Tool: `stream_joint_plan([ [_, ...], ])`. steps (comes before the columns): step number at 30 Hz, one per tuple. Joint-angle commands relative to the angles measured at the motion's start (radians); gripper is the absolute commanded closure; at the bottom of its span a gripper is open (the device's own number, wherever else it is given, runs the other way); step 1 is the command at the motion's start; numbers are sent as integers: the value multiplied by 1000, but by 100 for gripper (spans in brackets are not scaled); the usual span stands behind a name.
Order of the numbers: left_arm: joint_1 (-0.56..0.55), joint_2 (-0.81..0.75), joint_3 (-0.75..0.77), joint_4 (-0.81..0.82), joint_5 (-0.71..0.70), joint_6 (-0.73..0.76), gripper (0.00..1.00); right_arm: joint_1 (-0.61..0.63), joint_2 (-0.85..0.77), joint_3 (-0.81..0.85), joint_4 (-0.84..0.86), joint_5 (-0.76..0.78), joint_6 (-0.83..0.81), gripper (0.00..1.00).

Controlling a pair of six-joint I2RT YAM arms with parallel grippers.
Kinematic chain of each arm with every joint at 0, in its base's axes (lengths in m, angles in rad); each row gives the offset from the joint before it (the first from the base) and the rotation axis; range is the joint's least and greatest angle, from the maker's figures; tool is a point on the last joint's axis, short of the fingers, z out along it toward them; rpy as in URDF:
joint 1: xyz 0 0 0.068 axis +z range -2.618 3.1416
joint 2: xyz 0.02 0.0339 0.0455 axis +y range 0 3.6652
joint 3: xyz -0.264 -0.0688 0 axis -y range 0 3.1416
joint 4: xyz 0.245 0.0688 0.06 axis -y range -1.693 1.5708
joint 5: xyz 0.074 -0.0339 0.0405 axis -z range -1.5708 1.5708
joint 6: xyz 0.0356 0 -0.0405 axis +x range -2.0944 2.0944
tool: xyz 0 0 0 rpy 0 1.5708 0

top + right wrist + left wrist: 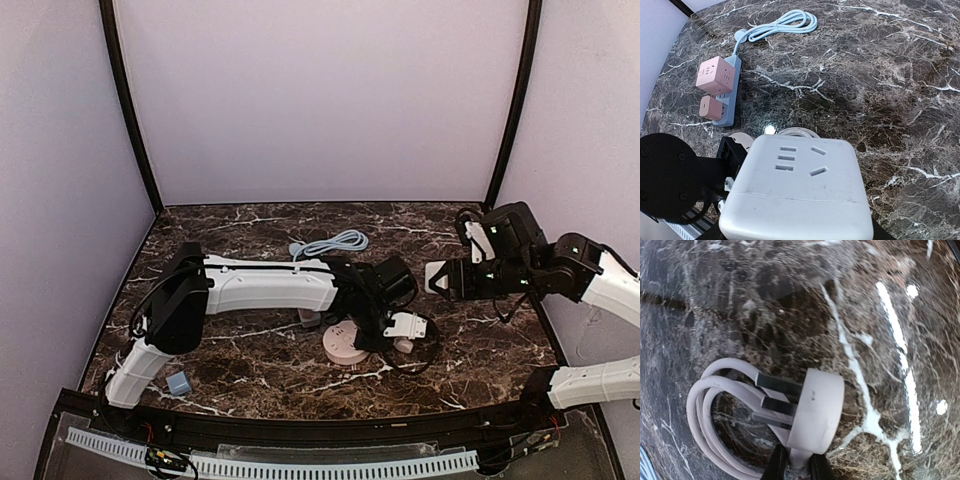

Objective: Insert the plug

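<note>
A round pinkish-white plug [821, 410] with three dark prongs pointing left is held just above the marble table. My left gripper [794, 462] is shut on the plug's neck where its cord leaves; it sits mid-table in the top view [398, 335]. The pale cord [705, 415] loops beside the plug and lies as a coil [343, 345]. My right gripper [438, 277] is shut on a white socket block [797, 187], held in the air to the right of the plug. Its slots [785, 158] face the wrist camera. The right fingers are mostly hidden under the block.
A blue power strip [730, 95] carrying two pink cube adapters [715, 75] lies left of centre, mostly under the left arm in the top view. Its light blue cable [330, 243] coils toward the back. A small blue cube [179, 383] sits near the left arm's base.
</note>
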Motion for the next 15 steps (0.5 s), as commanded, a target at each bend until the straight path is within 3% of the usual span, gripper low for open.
stream_joint_plan([
  [1, -28, 37, 153, -110, -106, -323, 89, -9, -4, 47, 26, 23, -10, 99],
  [12, -58, 153, 324, -293, -348, -842, 88, -10, 3, 62, 25, 23, -13, 100],
  [15, -59, 157, 322, -303, -348, -934, 87, -10, 5, 60, 29, 25, -15, 100],
])
